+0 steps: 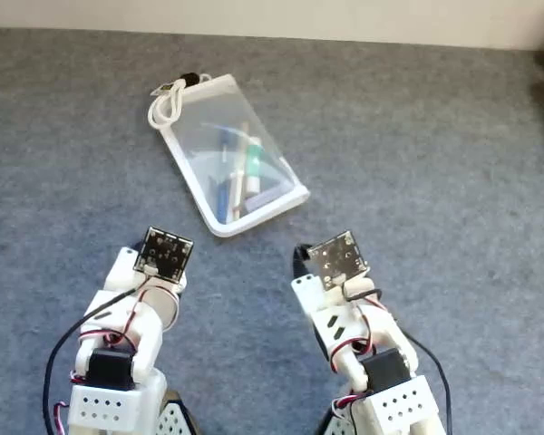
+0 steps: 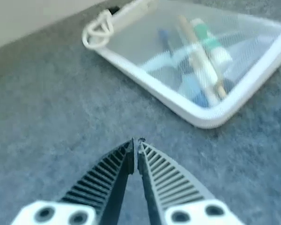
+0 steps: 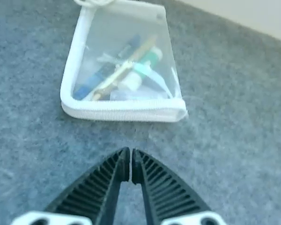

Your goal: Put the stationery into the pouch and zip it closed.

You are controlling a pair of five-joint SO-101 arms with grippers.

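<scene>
Pouch [image 1: 228, 154] with pens [image 1: 238, 172] inside lies on grey carpet [image 1: 435, 136], just beyond 2 robot pincers.
Left pincer [image 2: 135, 145] and right pincer [image 3: 130, 157] are each closed and empty; the zip looks done, so best not nudge the pouch.

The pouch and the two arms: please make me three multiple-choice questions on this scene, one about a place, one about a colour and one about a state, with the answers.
1. Where is the stationery relative to the pouch? A beside it; B inside it; C under it.
2. What colour is the cord loop at the pouch's end? A red; B white; C black.
3. How are the left pincer and the right pincer? A both shut and empty; B both wide open; C each shut on a pen.

Answers: 1 B, it shows through the pouch's clear wall. 2 B, the loop is plainly white. 3 A, each wrist view shows its own pincer closed with nothing held.
</scene>
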